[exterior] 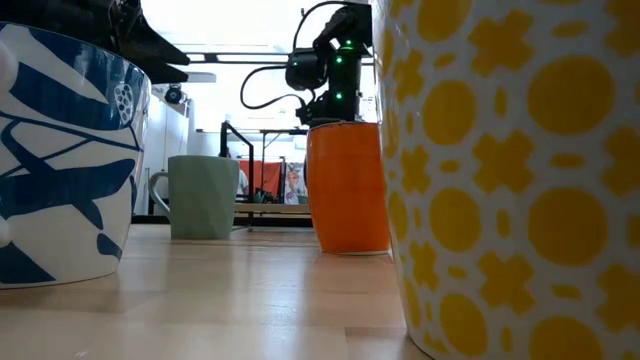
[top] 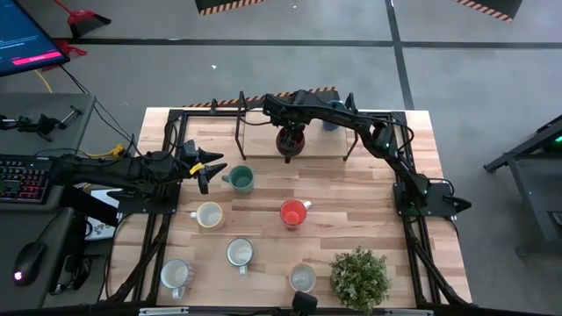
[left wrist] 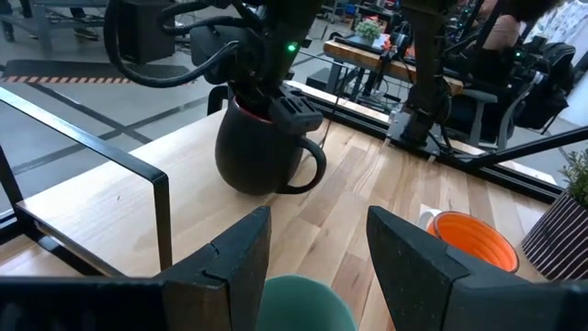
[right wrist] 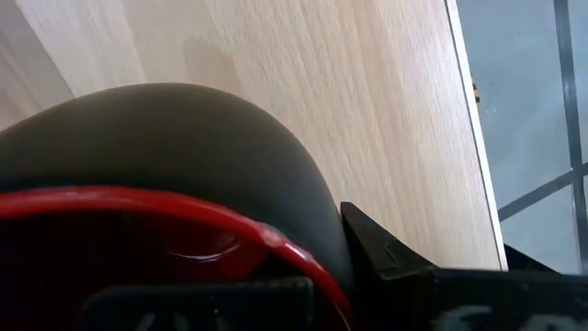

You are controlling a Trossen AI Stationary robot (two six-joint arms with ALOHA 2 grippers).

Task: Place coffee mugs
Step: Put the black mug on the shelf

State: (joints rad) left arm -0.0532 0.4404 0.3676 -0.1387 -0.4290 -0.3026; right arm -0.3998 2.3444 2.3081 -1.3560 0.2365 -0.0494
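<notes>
The right claw (top: 291, 140) is clenched on the dark mug's (top: 290, 142) rim (red inside), lowering it onto the raised shelf (top: 263, 140); the left claw (top: 209, 171) is released beside the teal mug (top: 240, 180).

Even overhead light fills the room, with soft shadows on the table (top: 351, 219). Windows behind glare white at table height. Nearest the right gripper (right wrist: 303, 294), the dark red mug (right wrist: 184, 156) blurs.
</notes>
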